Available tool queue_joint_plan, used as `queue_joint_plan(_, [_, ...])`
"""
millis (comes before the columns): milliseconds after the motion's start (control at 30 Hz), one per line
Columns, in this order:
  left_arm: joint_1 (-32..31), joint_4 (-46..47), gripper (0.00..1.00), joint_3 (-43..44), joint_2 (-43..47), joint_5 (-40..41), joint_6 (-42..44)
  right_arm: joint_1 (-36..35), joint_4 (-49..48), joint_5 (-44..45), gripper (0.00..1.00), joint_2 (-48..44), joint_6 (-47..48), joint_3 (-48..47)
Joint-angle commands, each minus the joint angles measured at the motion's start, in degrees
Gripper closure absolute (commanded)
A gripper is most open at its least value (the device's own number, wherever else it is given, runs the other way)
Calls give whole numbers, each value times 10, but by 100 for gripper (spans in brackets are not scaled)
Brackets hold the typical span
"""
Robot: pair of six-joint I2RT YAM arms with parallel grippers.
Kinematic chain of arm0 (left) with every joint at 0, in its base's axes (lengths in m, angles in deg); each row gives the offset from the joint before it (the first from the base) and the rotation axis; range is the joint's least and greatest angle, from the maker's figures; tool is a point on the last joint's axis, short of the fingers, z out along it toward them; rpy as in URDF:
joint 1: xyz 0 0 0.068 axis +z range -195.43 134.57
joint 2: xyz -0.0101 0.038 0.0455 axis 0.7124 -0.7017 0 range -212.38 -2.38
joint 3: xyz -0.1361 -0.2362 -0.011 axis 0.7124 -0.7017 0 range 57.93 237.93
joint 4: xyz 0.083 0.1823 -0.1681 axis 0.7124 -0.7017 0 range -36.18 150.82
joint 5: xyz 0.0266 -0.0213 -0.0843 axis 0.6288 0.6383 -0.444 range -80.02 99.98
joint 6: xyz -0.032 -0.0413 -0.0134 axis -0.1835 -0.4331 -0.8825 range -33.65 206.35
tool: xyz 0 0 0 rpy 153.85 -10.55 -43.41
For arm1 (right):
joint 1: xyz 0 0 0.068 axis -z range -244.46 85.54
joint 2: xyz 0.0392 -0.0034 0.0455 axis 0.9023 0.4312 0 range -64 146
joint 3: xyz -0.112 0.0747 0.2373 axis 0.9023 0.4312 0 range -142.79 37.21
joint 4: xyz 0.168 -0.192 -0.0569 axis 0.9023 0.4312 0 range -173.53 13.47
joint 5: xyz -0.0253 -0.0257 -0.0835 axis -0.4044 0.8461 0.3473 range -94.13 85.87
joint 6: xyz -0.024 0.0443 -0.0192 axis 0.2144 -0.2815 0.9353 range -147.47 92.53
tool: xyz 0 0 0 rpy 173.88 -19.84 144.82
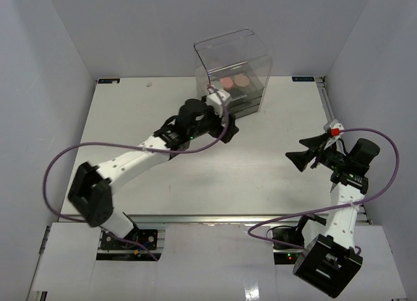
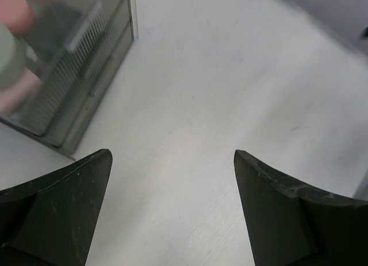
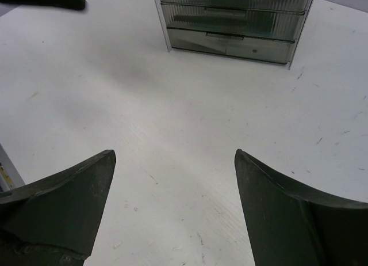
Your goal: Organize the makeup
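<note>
White tabletop (image 1: 130, 118): round pink compacts (image 1: 234, 83) inside the clear plastic box with dark drawers (image 1: 225, 50); left gripper (image 2: 172, 155) just beside it, right gripper (image 3: 175, 154) well apart, both gaping, empty; advise leaving without nudging the box.

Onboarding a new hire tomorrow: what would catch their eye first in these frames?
The clear organizer box at the table's far edge stands out, with round pink compacts showing through its clear upper section. The left gripper sits open and empty just in front of it. The right gripper hangs open over the table's right side.
</note>
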Motion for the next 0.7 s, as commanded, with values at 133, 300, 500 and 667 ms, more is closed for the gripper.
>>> queue_joint_plan(133, [118,19,2,-233,345,-48,-53,5,-38,-4,10,22,-69,-5])
queue_joint_plan(300, [170,3,2,-327,452,-23,-42,5,-34,70,10,30,-100,-11])
queue_joint_plan(500, [175,7,2,-349,492,-6,-40,5,-24,165,10,27,-122,-26])
queue_joint_plan(667, [178,7,2,-349,491,-14,-47,5,-55,229,10,3,-179,-17])
